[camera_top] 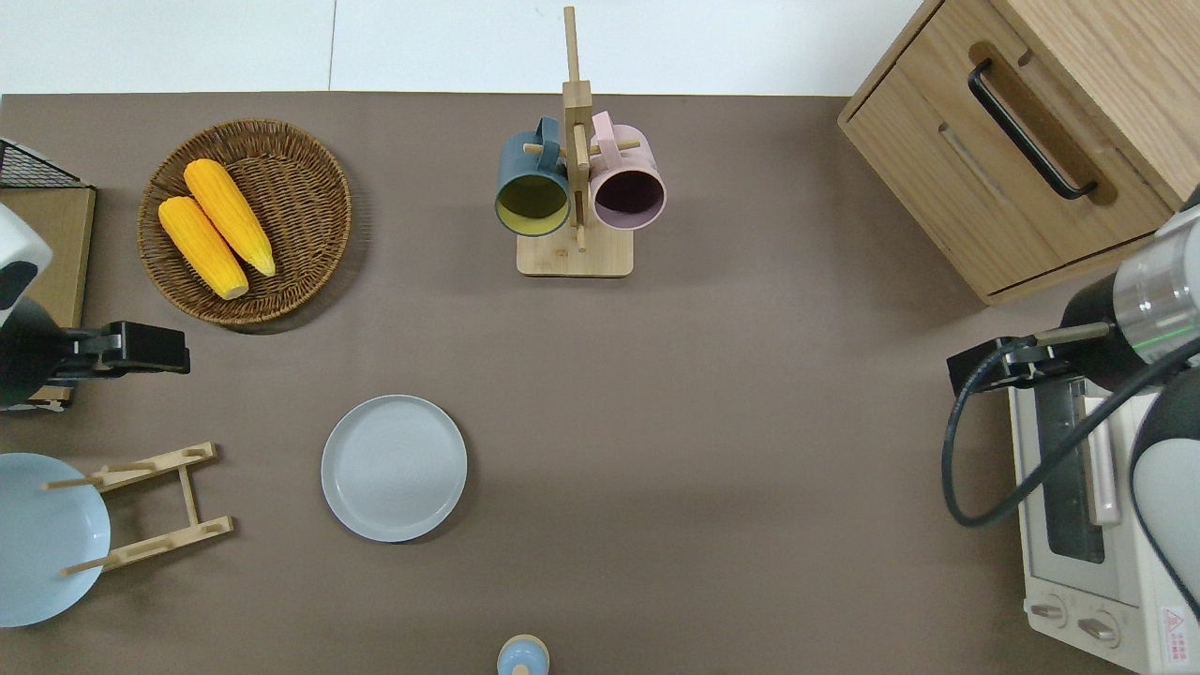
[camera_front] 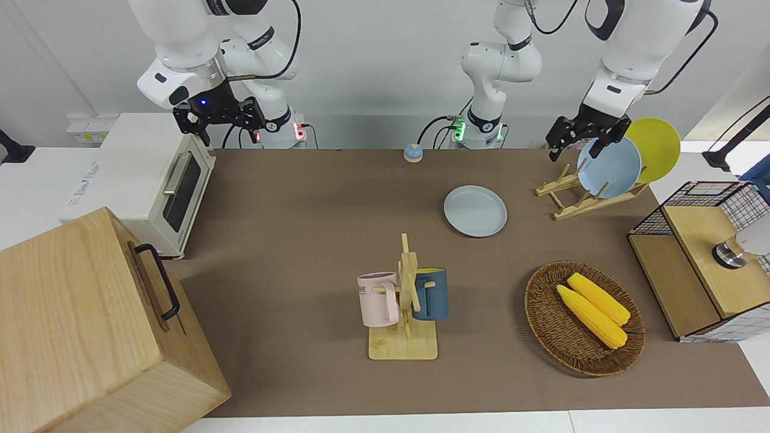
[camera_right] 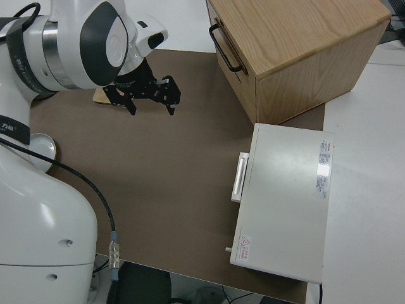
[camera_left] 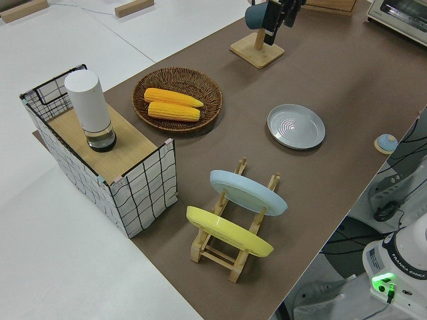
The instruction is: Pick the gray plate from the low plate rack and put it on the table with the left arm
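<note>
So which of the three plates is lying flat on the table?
The gray plate. It lies flat on the table beside the rack, while the blue plate and yellow plate stand slanted in the rack.

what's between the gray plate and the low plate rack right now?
Nothing: the overhead view shows only bare brown mat between the gray plate, flat on the table, and the low plate rack. The left hand is up, off that stretch.

Gray plate (camera_top: 394, 468) (plain, light) on brown table (camera_top: 750, 375).
</note>
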{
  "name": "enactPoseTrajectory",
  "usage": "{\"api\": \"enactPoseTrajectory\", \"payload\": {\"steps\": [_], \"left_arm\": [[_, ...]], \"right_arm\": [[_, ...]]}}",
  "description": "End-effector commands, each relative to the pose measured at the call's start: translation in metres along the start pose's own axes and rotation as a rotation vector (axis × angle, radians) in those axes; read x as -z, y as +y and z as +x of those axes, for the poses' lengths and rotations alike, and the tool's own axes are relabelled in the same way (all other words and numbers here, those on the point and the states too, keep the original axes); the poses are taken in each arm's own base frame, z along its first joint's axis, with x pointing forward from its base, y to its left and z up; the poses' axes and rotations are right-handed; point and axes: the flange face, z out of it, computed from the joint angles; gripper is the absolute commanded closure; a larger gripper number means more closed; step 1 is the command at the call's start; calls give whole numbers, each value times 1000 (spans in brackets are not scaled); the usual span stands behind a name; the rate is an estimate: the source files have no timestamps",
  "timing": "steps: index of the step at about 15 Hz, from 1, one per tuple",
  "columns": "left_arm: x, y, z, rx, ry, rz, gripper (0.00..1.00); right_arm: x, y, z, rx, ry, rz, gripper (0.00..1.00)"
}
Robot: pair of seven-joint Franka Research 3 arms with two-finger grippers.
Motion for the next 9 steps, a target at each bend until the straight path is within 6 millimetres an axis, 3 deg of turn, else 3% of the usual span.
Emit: {"api": "enactPoseTrajectory", "payload": {"steps": [1,7,9], "left_arm": [[4,9,-4,-12,-8,25,7],[3,9,-4,-19,-11,14,7],[2,19,-5,-33,-12,20,7]], "right_arm": [[3,2,-2,-15,-3,-5,17],[3,2,-2,-15,-1,-5,17],[3,3,-2,-16,-1,-5,17]]}}
